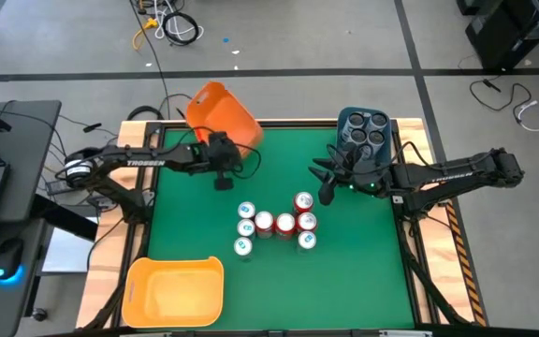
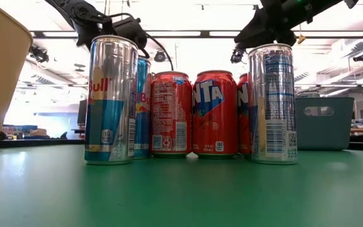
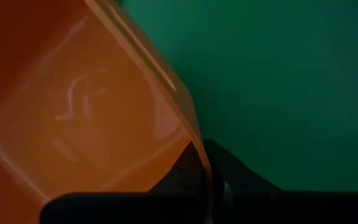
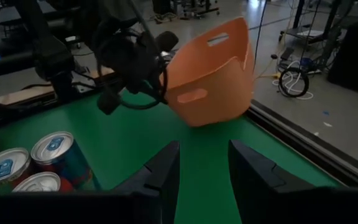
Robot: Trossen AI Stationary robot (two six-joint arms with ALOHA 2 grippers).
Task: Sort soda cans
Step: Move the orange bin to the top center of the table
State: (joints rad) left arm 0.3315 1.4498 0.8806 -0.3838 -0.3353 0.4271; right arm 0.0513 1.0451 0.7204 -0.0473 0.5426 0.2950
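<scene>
Legible writing: "ull" on the tall silver-and-blue Red Bull can [image 2: 111, 101]; "NTA" on the red Fanta can [image 2: 215, 113]; "TROSSEN" on both arms in the high view.

Cans: eight stand upright in a tight cluster [image 1: 275, 225] at the middle of the green worktop [image 1: 195, 225]. Four are slim silver-and-blue Red Bull cans with silver tops, on the cluster's left and right flanks. Four are shorter red Fanta cans, in the centre. Four dark-topped cans [image 1: 364, 129] sit inside the blue bin [image 1: 344, 119] at the far right of the worktop.

Left end effector [image 1: 221, 161]: slightly left of centre, gripping the rim of the orange bin [image 1: 221, 114], which is lifted and tilted. The left wrist view shows a dark finger against the bin's wall [image 3: 92, 106]. The can cluster lies near-right of this end effector, apart from it.

Right end effector [image 1: 326, 178]: just beside the blue bin, on its near-left, above the worktop. Its fingers [image 4: 160, 171] stand narrowly parted, holding nothing. The cluster lies near-left of it, close but not touching; two Red Bull tops [image 4: 27, 163] show in the right wrist view.

A yellow bin [image 1: 176, 290] rests at the near left.
</scene>
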